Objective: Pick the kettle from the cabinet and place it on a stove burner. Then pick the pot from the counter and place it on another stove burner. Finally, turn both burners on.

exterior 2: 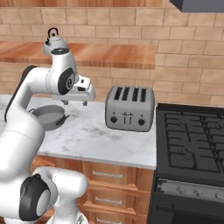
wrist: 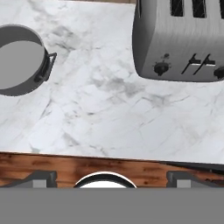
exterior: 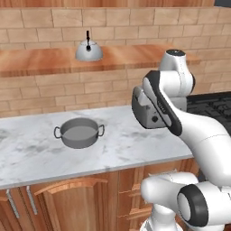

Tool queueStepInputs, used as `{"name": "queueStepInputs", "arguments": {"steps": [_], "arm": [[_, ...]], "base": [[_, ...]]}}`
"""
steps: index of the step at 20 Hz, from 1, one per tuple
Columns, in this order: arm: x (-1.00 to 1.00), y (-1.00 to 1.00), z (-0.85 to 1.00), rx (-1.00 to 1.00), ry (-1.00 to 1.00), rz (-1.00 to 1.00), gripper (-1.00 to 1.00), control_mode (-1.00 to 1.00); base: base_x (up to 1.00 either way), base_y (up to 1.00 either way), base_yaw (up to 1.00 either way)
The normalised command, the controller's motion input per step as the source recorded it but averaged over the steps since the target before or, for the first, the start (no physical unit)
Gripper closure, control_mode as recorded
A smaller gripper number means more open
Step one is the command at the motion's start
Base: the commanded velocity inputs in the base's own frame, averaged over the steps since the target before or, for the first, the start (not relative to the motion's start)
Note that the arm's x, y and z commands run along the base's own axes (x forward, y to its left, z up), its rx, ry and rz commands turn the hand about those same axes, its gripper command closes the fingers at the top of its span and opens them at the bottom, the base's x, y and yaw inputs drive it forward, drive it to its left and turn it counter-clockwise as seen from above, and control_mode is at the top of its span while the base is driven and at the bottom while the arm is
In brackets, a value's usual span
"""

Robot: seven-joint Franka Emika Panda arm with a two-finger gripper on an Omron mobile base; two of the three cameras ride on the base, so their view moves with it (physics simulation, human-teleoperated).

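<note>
tan brick wall, white veined marble tabletop (exterior: 135, 144) over wood fronts. kettle (exterior: 88, 49), squat silver dome with thin black arched handle, upright on the red-brown wood cabinet (exterior: 40, 63) slab, upper middle of left base view. claw (exterior 2: 74, 103) released, jaws wide, nothing held, pointing down at the tabletop; kettle well above it and up-left in right base view. dull grey pot (exterior: 79, 132) with loop handles left of boxy brushed toaster (exterior 2: 130, 108). black stove burners (exterior 2: 197, 140) lower right.

Pot (wrist: 19, 59) cut by the hand view's left edge; toaster (exterior: 146, 110) half hidden behind the arm.
</note>
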Motion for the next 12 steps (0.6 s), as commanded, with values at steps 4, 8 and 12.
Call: {"name": "queueStepInputs", "arguments": {"steps": [4, 8, 12], "arm": [[0.0, 0.0, 0.0, 0.0, 0.0, 0.0, -1.0, 1.0], [0.0, 0.0, 0.0, 0.0, 0.0, 0.0, -1.0, 1.0], [0.0, 0.0, 0.0, 0.0, 0.0, 0.0, -1.0, 1.0]], "base": [[0.21, -0.48, 0.0], [0.03, -0.32, -0.02], [0.16, -0.11, -0.09]]}}
